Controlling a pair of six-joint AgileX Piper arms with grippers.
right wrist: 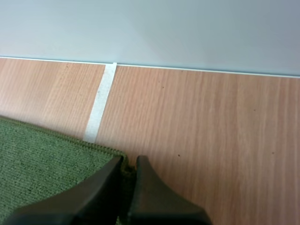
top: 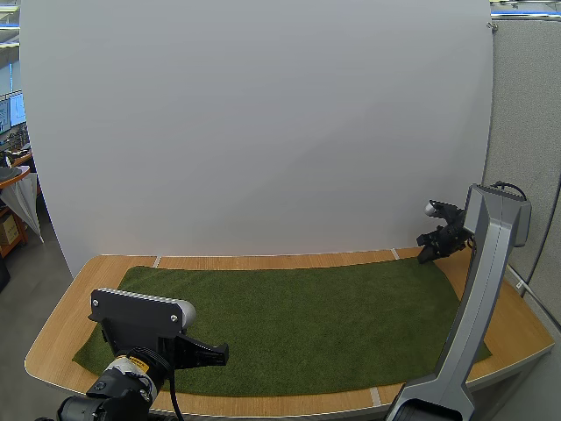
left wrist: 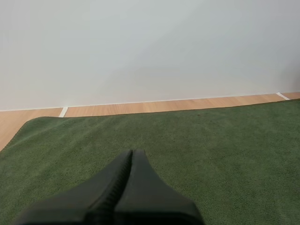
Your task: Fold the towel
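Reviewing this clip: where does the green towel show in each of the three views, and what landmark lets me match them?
High view: the towel lies spread flat, covering most of the table.
Left wrist view: it stretches ahead of the left gripper to the table's bare far edge.
Right wrist view: its far right corner meets the right gripper.
Shared landmark: the white tape mark by that corner.
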